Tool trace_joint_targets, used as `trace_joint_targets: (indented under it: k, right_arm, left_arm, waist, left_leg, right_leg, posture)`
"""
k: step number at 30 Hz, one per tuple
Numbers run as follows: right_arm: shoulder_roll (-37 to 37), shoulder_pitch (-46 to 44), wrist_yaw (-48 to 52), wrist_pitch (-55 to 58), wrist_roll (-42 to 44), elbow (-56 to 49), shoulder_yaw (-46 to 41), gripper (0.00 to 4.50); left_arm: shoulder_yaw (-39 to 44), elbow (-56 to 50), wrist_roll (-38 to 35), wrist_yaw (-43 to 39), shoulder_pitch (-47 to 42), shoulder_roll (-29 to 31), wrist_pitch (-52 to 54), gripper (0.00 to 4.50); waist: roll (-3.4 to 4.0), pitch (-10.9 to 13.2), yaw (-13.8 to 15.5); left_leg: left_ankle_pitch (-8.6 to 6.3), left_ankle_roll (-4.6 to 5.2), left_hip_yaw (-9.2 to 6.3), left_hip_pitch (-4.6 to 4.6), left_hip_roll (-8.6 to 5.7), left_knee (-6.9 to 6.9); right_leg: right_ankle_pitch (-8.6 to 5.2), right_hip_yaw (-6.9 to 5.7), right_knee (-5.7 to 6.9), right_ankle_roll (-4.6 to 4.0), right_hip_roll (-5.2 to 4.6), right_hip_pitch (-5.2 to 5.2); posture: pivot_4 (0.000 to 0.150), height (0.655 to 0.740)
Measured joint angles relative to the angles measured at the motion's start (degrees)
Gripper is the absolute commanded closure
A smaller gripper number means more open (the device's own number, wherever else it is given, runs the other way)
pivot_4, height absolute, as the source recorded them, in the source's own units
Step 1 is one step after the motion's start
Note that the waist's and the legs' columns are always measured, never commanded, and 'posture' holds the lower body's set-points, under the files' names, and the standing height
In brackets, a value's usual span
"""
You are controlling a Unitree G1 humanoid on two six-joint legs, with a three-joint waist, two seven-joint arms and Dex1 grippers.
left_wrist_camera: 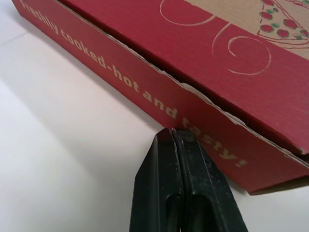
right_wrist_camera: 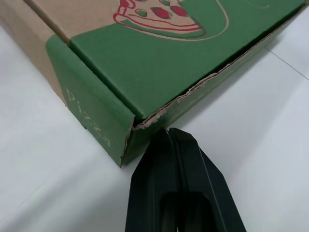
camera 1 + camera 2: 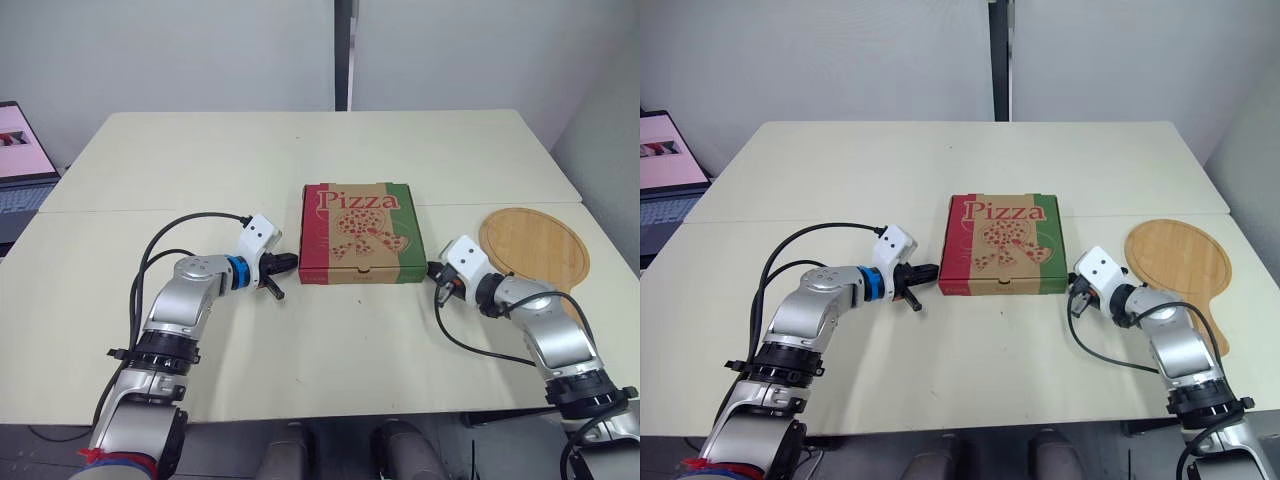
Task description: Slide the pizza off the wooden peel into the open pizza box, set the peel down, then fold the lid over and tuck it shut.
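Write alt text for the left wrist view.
The left gripper, shut, points at the red side wall of the closed pizza box, tips close to it. The wall reads "hot and tasty!"; a pale table lies beneath.

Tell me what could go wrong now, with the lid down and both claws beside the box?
The lid shows a gap at its green corner, so it may spring up. The shut left claw and right claw sit close to the pizza box; a nudge could slide it across the table.
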Motion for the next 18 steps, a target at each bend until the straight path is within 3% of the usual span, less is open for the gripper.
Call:
trace_joint_targets:
  k: [5,18]
  right_arm:
    - [-0.96,1.21,2.69,-1.36,0.00,-1.59,0.58,4.48]
    - [-6.95,13.93,6.56,4.44,1.46,-19.76,-0.38,4.48]
  left_arm:
    - [0.01,-2.48,-0.09,-1.06,1.09,1.58,1.80,4.50]
    - [1.23,-23.41,-5.58,-3.65,14.16,7.54,14.20,4.50]
  waist:
    - [0.00,0.00,-0.01]
    - [0.01,0.00,0.26]
  left_leg:
    - [0.00,0.00,-0.01,0.00,0.00,0.00]
    - [-0.01,0.00,-0.03,0.01,0.03,-0.08]
  right_leg:
    - [0.00,0.00,-0.02,0.00,-0.01,0.01]
    - [0.00,-0.03,-0.34,0.01,-0.10,0.15]
  posture:
    - [0.150,0.7400]
    - [0.150,0.7400]
